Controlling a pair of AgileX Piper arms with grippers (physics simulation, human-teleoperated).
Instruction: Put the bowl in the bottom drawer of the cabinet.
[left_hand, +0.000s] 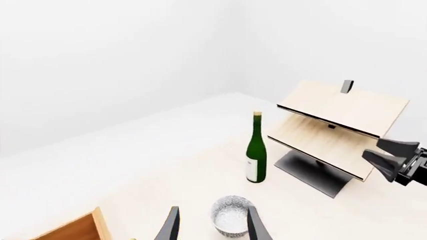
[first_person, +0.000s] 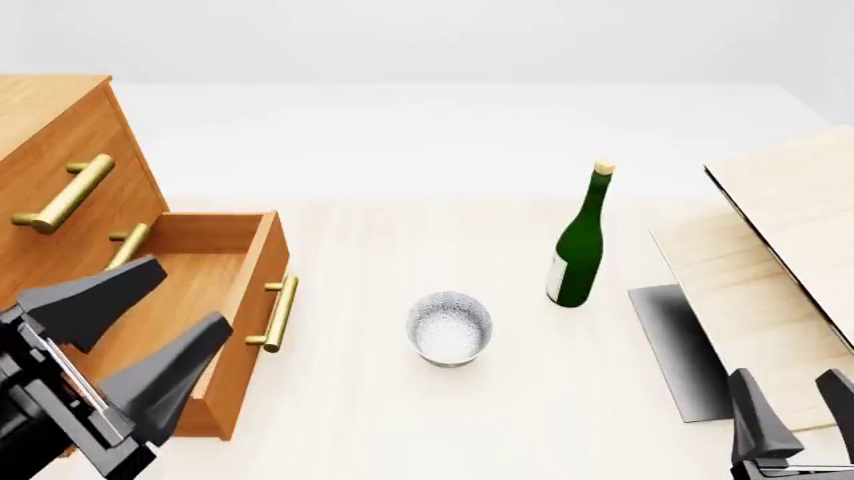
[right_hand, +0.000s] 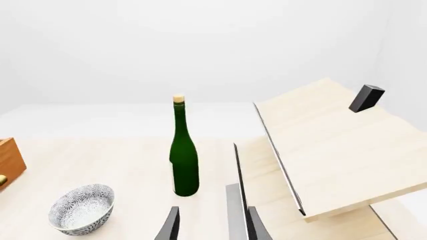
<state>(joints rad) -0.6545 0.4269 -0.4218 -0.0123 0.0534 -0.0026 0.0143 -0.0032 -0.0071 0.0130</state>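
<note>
Left tool (first_person: 147, 335) (open) in front of cabinet.

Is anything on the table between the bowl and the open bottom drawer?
Nothing visible. The bowl sits on bare table just right of the open bottom drawer; the green bottle stands on its far side.

Pale table (first_person: 400, 400) — bowl (first_person: 449, 327), green bottle (first_person: 579, 245), cabinet (first_person: 54, 180), light-wood boards (first_person: 774, 260)
</note>
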